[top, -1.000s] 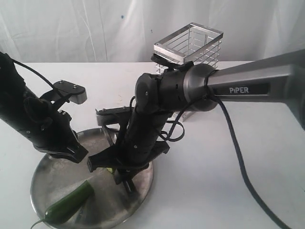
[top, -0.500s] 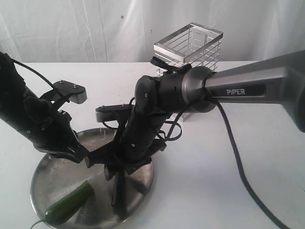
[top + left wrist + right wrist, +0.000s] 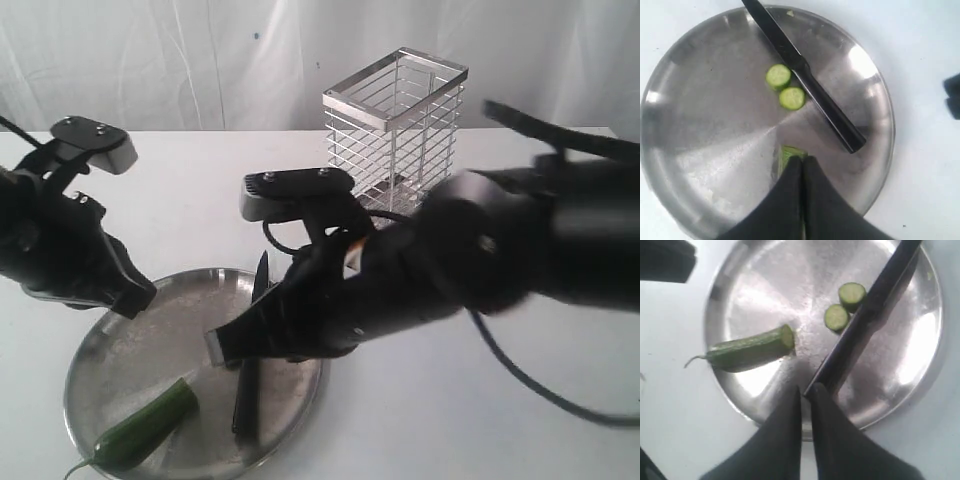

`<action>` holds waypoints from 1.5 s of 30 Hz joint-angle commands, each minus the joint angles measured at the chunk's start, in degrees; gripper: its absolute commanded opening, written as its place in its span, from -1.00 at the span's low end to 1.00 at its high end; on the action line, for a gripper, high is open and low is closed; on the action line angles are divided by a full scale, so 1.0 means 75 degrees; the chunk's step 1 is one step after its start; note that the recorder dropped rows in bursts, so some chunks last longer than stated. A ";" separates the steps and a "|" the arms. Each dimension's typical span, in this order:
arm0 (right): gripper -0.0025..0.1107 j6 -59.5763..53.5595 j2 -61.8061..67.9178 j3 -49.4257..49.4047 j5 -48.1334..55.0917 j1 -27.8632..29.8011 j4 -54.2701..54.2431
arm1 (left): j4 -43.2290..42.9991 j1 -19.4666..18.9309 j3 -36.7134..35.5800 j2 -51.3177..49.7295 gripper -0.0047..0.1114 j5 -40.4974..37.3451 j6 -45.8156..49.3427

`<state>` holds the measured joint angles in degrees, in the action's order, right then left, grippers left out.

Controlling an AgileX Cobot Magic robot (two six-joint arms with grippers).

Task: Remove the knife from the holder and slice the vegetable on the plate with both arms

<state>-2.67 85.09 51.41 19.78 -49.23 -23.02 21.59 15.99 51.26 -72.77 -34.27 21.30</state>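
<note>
Both arms have lifted off the plate (image 3: 300,395) since half a second ago; right arm swung back and now blurs across the middle of the exterior view, left arm pulled up and away to the left edge.

Count: one knife (image 3: 805,77), lying flat on the plate, blade tip over the far rim, handle toward the plate's near right rim, nothing holding it. One vegetable (image 3: 750,350) body, cut end facing the centre, stem curling out over the rim. Two round slices (image 3: 785,87) just beside the blade, close to each other. One holder (image 3: 395,125) standing upright behind the plate on the white table (image 3: 500,420).

Left gripper (image 3: 802,167): fingers pressed together, nothing between them, hanging above the vegetable's cut end. Right gripper (image 3: 805,395): fingers also together, empty, above the knife handle's end.

Right arm bulk hides part of the plate and knife in the exterior view.
</note>
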 commanded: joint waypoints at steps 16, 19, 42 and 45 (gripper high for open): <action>-0.96 -0.0012 -0.5533 -0.1808 -0.1622 -0.0829 0.0022 | 0.0078 0.0019 -0.0450 0.2501 -0.92 -0.0324 -0.0812; -0.96 -0.0012 -0.5873 -0.1808 -0.1622 -0.0829 0.0022 | 0.0078 0.0019 -0.0450 0.2501 -0.92 -0.0324 -0.0812; -0.96 -0.1186 -0.9999 -0.5988 -0.1516 0.2788 0.0985 | 0.0078 0.0019 -0.0450 0.2501 -0.92 -0.0324 -0.0812; -0.96 -0.1154 -1.0713 -0.6657 -0.1696 0.3158 0.0952 | 0.0078 0.0019 -0.0450 0.2501 -0.92 -0.0324 -0.0812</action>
<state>-10.90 8.88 5.18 8.77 -27.92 -15.74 21.49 15.99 48.16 -54.46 -35.87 15.65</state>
